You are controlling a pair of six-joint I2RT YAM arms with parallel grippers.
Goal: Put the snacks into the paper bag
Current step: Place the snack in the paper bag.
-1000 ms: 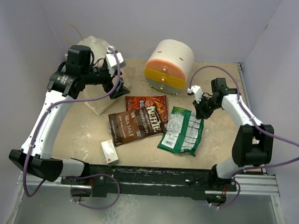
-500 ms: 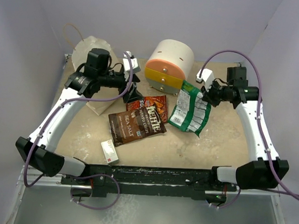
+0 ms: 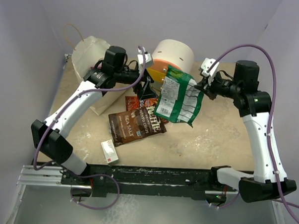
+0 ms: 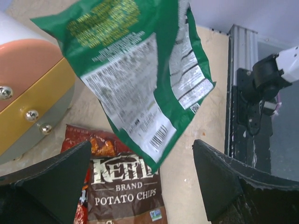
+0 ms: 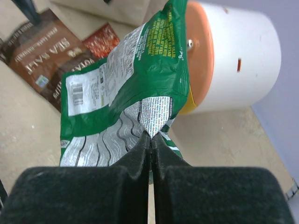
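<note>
A green snack bag with a white label [image 3: 179, 96] hangs in the air in front of the drawer unit, and my right gripper [image 3: 199, 87] is shut on its edge. The right wrist view shows the closed fingers [image 5: 151, 136] pinching the green bag [image 5: 135, 79]. My left gripper [image 3: 149, 92] stands open just left of the hanging bag, empty; the green bag [image 4: 140, 70] hangs beyond the gap between its fingers. On the table lie a red chip bag [image 3: 152, 113] and a dark brown Kettle sea salt chip bag [image 3: 128, 127]. The cream paper bag [image 3: 92, 52] stands at the back left, behind the left arm.
A round white, orange and yellow drawer unit [image 3: 176, 53] stands at the back, close behind the green bag. A small white box with red marks [image 3: 109, 151] lies near the front left edge. Walls close in the back and both sides.
The right gripper has lifted the green bag off the table and carried it up. The left arm has swung right, away from the paper bag, toward the hanging bag.
</note>
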